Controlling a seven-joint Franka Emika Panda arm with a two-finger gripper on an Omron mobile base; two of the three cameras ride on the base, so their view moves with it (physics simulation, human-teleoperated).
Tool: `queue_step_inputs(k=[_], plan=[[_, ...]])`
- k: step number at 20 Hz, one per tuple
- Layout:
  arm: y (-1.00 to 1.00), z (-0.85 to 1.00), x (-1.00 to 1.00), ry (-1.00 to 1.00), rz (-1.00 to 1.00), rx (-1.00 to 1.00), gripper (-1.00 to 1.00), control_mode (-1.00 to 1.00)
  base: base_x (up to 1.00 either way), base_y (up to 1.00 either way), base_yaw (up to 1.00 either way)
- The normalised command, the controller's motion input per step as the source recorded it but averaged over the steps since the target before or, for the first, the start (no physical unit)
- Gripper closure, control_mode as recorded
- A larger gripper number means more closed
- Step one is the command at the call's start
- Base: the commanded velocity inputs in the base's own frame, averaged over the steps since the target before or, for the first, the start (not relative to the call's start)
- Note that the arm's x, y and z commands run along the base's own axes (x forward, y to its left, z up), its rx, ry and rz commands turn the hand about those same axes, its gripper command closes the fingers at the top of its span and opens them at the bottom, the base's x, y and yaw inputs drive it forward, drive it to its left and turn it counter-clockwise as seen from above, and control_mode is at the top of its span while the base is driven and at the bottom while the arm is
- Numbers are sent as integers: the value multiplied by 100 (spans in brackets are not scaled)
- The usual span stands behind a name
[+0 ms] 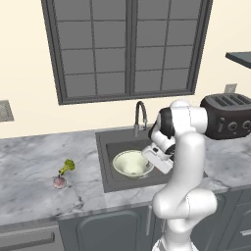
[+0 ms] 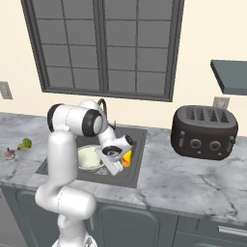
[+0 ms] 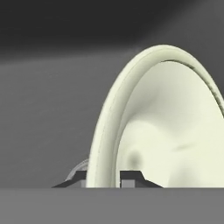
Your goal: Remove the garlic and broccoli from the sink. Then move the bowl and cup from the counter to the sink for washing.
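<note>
The pale cream-green bowl (image 1: 130, 164) (image 2: 87, 157) (image 3: 175, 131) sits in the dark sink (image 1: 105, 142) (image 2: 137, 140), a little tilted. My gripper (image 1: 148, 161) (image 2: 102, 166) (image 3: 105, 176) reaches down at its right rim, shut on that rim, with one dark fingertip on each side of it in the hand view. Just right of the hand in the basin is the yellow cup (image 2: 126, 158) with its red-orange patch. The garlic (image 1: 59, 182) (image 2: 9, 153) and the broccoli (image 1: 67, 166) (image 2: 24, 144) lie side by side on the counter (image 1: 29, 162) left of the sink.
A dark gooseneck tap (image 1: 140, 115) (image 2: 102, 103) stands behind the basin. A black toaster (image 1: 228, 115) (image 2: 205, 132) sits on the counter to the right. A window spans the wall above. Dark cabinets run below the counter's front edge.
</note>
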Motion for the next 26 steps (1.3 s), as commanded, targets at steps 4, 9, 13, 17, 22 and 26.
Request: queue_step_inputs(k=[4,9,13,17,22,26], plan=[[9,-9,12,0,0,0,100,-100,0,0,0],[7,-8,11,0,0,0,100,-100,0,0,0],[9,-9,12,0,0,0,100,-100,0,0,0],[9,-6,13,0,0,0,100,-100,0,0,0],[11,-4,12,-1,0,0,100,-100,0,0,0],[13,-3,11,-1,0,0,100,-100,0,0,0]])
